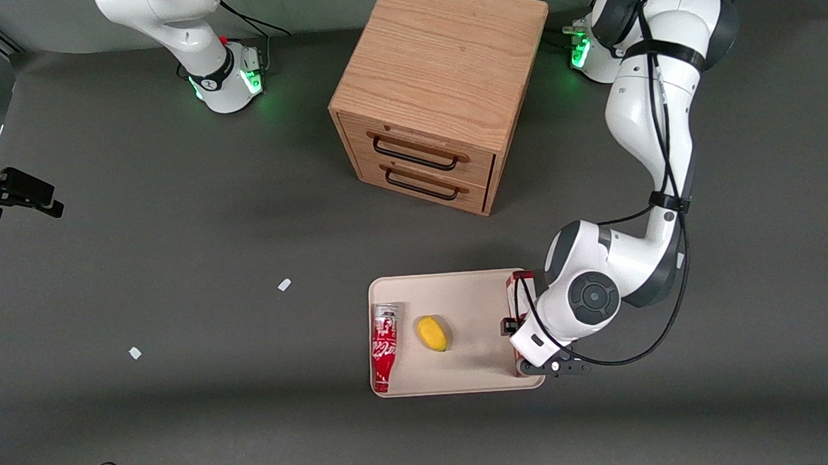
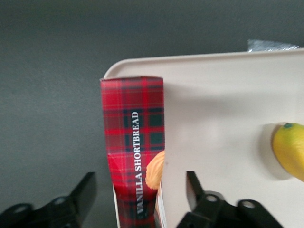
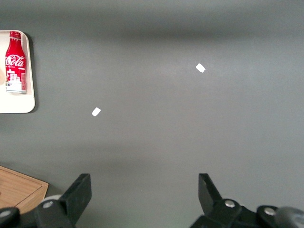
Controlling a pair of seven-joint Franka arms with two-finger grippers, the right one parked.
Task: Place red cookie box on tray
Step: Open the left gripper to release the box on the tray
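The red cookie box (image 2: 135,156), plaid with "Vanilla Shortbread" lettering and a cookie picture, stands on its long narrow side along the beige tray's (image 2: 218,95) edge toward the working arm's end. In the front view only its end (image 1: 518,281) shows beside the wrist, at the tray's (image 1: 459,290) rim. My left gripper (image 2: 140,175) straddles the box. Its fingers (image 2: 85,190) are spread wide, with a gap on each side of the box. In the front view the gripper (image 1: 526,336) is mostly hidden under the wrist.
On the tray lie a red-and-white soda bottle (image 1: 385,346) and a yellow fruit (image 1: 432,333). The wooden drawer cabinet (image 1: 435,89) stands farther from the front camera than the tray. Two white scraps (image 1: 284,284) (image 1: 135,353) lie toward the parked arm's end.
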